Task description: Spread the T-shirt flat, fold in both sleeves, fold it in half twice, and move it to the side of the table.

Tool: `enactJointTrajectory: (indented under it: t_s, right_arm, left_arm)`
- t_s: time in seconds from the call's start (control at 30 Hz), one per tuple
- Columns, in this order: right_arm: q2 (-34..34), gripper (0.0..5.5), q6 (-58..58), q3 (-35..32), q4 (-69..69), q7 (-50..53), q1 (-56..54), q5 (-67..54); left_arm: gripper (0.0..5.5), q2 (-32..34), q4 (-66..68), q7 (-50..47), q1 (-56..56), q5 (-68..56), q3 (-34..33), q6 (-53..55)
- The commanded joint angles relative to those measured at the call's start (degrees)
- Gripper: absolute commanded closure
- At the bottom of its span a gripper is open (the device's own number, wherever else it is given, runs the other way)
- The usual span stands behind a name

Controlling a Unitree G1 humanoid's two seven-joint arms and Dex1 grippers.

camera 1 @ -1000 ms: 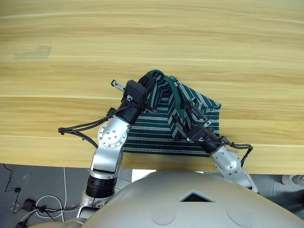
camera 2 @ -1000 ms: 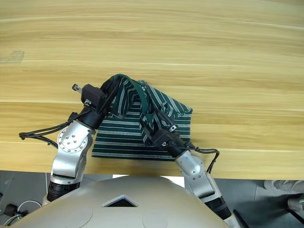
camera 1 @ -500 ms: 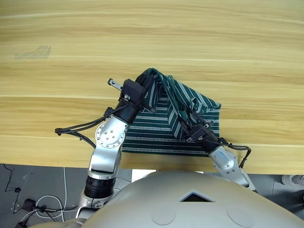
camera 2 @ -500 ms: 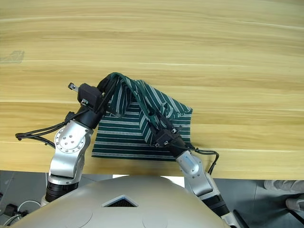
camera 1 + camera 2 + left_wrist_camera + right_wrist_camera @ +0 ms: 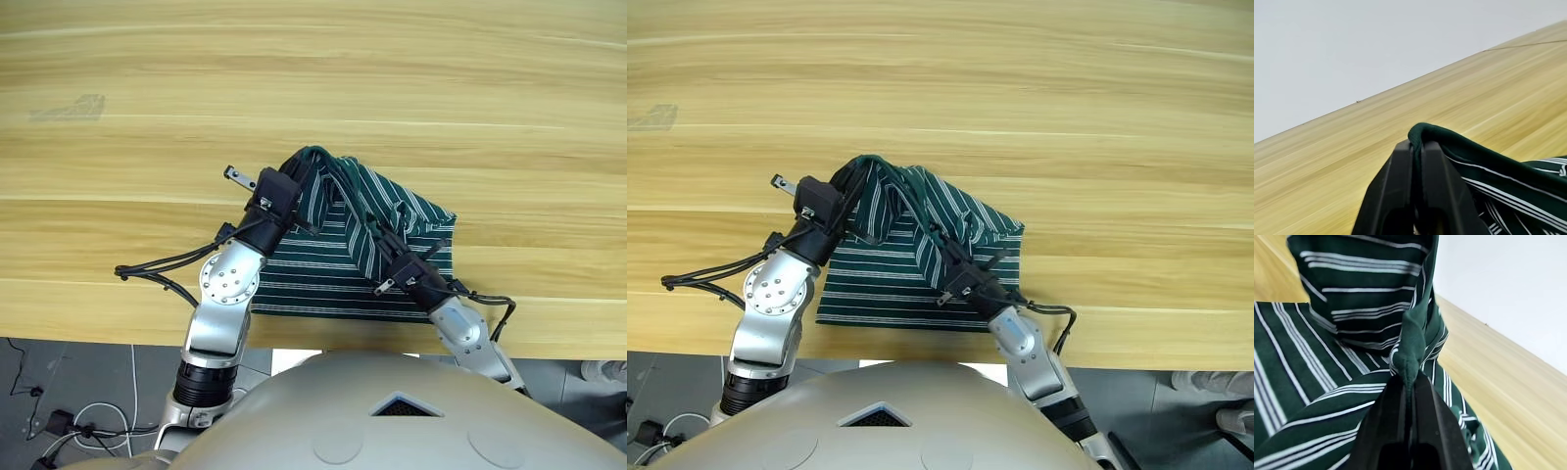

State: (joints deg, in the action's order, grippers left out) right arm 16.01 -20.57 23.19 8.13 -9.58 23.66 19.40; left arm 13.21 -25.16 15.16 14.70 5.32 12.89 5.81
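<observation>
The T-shirt (image 5: 323, 279) is dark green with thin white stripes in close groups, its hem plain dark green. The table (image 5: 313, 78) is pale yellow wood with long grain lines. The left gripper (image 5: 1418, 152) and right gripper (image 5: 1406, 382), both at the T-shirt, are black.

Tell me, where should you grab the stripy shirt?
Grab the shirt by its thick dark-green edge band. It's lifted off the table, so it can be pinched from both sides. Come from the near side, as the left gripper and right gripper do, shut on it.
</observation>
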Motion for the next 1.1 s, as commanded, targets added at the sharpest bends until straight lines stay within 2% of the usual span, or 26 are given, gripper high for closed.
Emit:
enactJointTrajectory:
  t_s: [0.03, 0.17, 0.3, 0.4, 0.47, 0.57, 0.63, 0.7, 0.8, 0.87, 0.97, 1.03, 1.1]
  right_arm:
    - [0.42, 5.48, -0.06, -1.59, 0.46, -0.15, -3.35, 0.21]
    - [2.78, 5.48, 2.45, -7.51, 4.30, -3.45, -9.00, -5.37]
    - [8.37, 5.48, 7.20, -16.24, 2.02, -11.58, -27.53, -15.21]
    - [10.82, 5.48, 7.37, -17.27, -18.89, -19.26, -55.52, -16.82]
    - [10.39, 5.48, 6.06, -16.38, -41.32, -20.86, -74.53, -14.00]
    - [8.77, 5.48, 7.26, -16.26, -66.32, -12.12, -97.14, -9.55]
    - [8.44, 5.48, 7.09, -18.16, -71.48, -6.04, -106.64, -9.96]
    - [8.68, 5.48, 4.52, -18.59, -72.80, -3.62, -110.92, -10.00]
    - [8.46, 5.48, 0.28, -18.65, -73.93, -5.23, -111.07, -10.82]
    - [8.00, 5.48, -3.30, -17.52, -73.91, -9.02, -106.84, -10.89]
    - [6.94, 5.48, -9.63, -13.29, -64.27, -20.97, -88.65, -12.30]
    - [7.76, 5.48, -9.30, -8.51, -48.51, -27.60, -70.83, -15.20]
    - [9.05, 5.48, -5.55, -5.67, -34.94, -31.10, -58.04, -18.35]
  left_arm:
    - [5.49, 1.63, 1.29, 0.10, -2.15, 1.49, -1.26, -0.47]
    - [5.49, 5.64, 1.92, 1.85, -6.51, 1.80, -5.42, -0.78]
    - [5.49, 14.53, 7.58, 7.50, -21.01, 3.35, -9.06, -1.16]
    - [5.49, 18.68, 24.31, 15.55, -44.53, 3.23, -7.25, -0.06]
    - [5.49, 17.90, 43.44, 17.26, -64.47, 6.35, -4.53, -2.51]
    - [5.49, 12.89, 73.03, 8.47, -91.17, 14.41, 0.10, -6.45]
    - [5.49, 11.84, 82.86, 1.05, -102.81, 18.53, 2.37, -8.60]
    - [5.49, 12.13, 86.00, -1.62, -108.59, 18.34, 1.99, -10.49]
    - [5.49, 13.72, 86.90, 0.30, -109.09, 19.32, 3.82, -15.00]
    - [5.49, 14.88, 84.33, 5.89, -103.69, 19.75, 5.91, -20.15]
    - [5.49, 22.52, 62.72, 21.12, -80.78, 16.31, 10.04, -26.87]
    - [5.49, 29.06, 43.69, 27.79, -62.64, 12.23, 12.43, -27.24]
    - [5.49, 35.33, 28.32, 31.36, -47.88, 9.29, 12.77, -26.56]
